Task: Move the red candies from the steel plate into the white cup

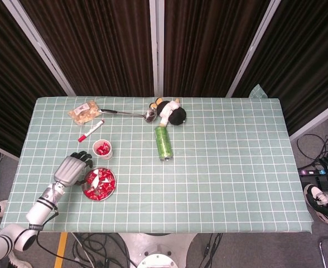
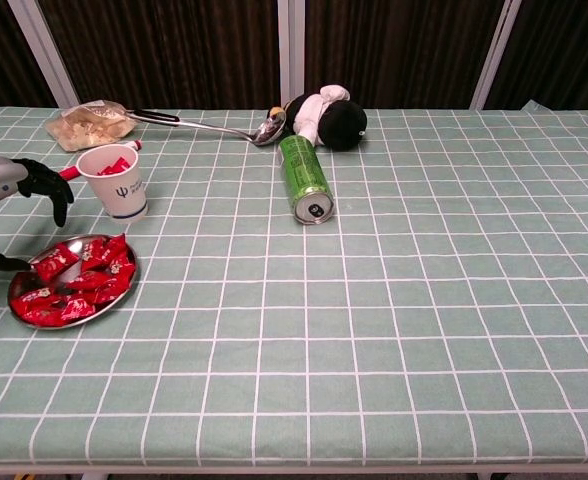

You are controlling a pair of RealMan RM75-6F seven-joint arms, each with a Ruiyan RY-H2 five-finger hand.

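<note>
Steel plate (image 2: 18, 305), near left table edge: heaped with red candies (image 2: 84, 280). Left hand (image 1: 73, 170) over plate's left rim, fingers apart and curled downward, holding nothing. White cup (image 2: 114, 181) just behind plate: a few red candies inside. Farther back: green can (image 2: 306, 179) on its side, marker (image 1: 90, 131), ladle (image 1: 128, 114), snack bag (image 1: 84, 110), plush toy (image 1: 170, 112). Forearm visible in head view only. Right hand in neither view.
</note>
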